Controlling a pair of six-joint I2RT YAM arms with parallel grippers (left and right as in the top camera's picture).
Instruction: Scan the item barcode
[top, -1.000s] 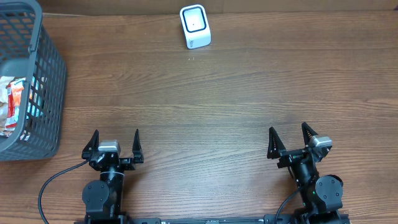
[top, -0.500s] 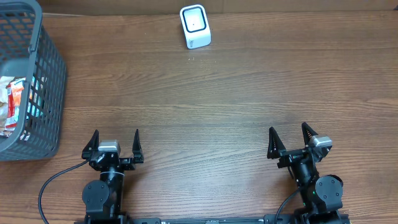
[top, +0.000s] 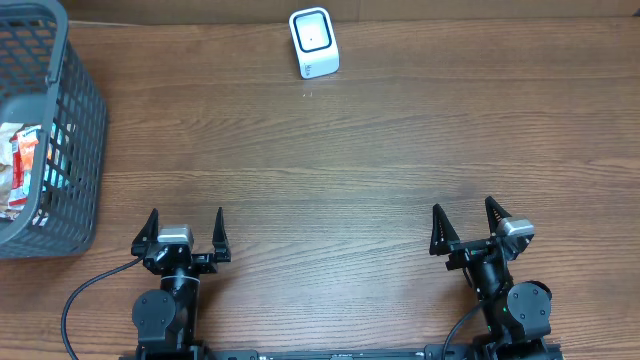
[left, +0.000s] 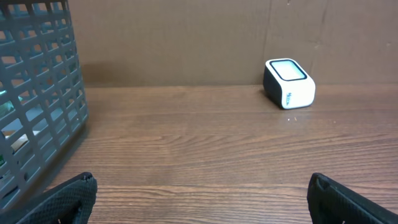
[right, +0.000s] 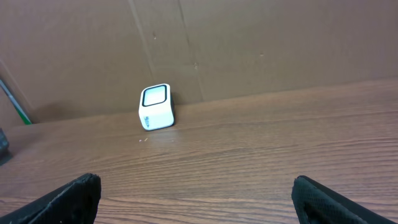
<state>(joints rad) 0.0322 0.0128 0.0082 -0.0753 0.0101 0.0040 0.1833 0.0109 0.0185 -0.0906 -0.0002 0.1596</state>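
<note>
Two claws sit low in the overhead view, both spread wide with nothing between their fingers. The left claw (top: 186, 222) is at the lower left of the frame and the right claw (top: 463, 215) at the lower right. Both point towards the top edge and are well apart from each other. In each wrist view only the dark fingertips (left: 69, 198) show, in the bottom corners, with bare wood between them.

A black cable (top: 82, 298) loops out from the base of the left arm. The brown wooden table (top: 330, 160) fills the middle of the frame.

At the far left stands a grey plastic basket (top: 70, 150) with a mesh wall, cut off by the frame edge. Inside it lie packets (top: 20, 170) in white and orange; no barcode can be made out on them. They are well apart from both claws.

At the top centre, just left of the middle, a small white scanner (top: 314, 42) stands on the table with its dark-rimmed window facing up. It stands near the brown cardboard wall (right: 249, 43) behind the table, far from the basket.
</note>
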